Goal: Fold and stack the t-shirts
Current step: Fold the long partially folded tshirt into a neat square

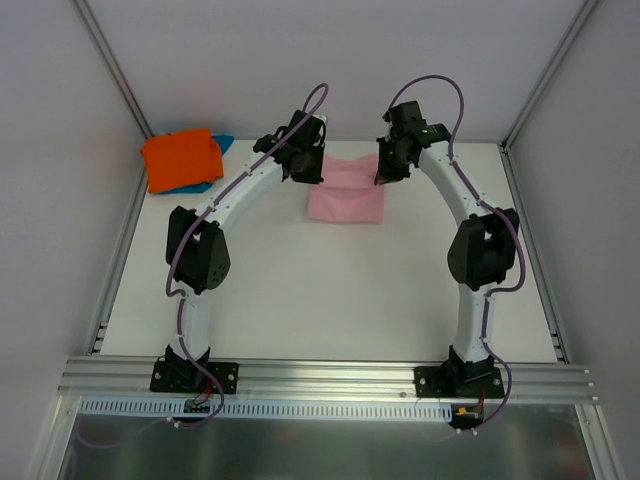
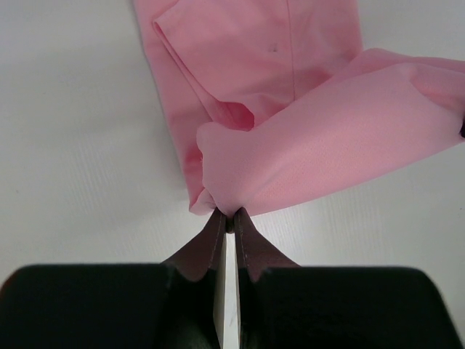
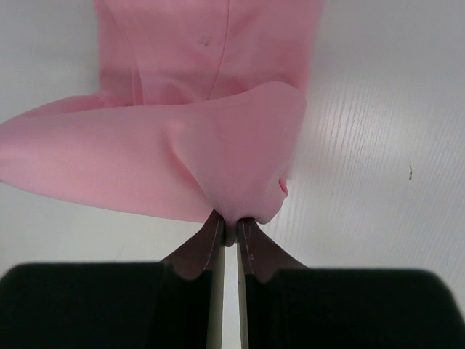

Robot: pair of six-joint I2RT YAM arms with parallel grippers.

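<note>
At the upper left of the overhead view, a folded bright orange cloth t-shirt (image 1: 180, 160) lay on top of a teal-blue cloth t-shirt (image 1: 224, 143), of which only the edges showed. Both sat near the far left corner of the white table (image 1: 330, 300) and looked finished and stacked.

To their right, the left arm (image 1: 200, 250) reached to the upper centre of the frame. Its jaws were pinched fully shut on the left corner of a light pink cloth t-shirt (image 1: 346, 200). In the left wrist view that corner bunched at the fingertips, and a raised flap of pink stretched away to the right above the lower layers.

Further right, the right arm (image 1: 482, 250) mirrored it, jaws closed tight on the opposite corner. The pink shirt lay partly folded into a narrow panel, its lifted edge held between both arms.

It looked mid-fold. Completing the fold and placing it on the stack remained.

The table was plain white and faintly grained, enclosed by pale walls and aluminium frame rails (image 1: 330, 375).
</note>
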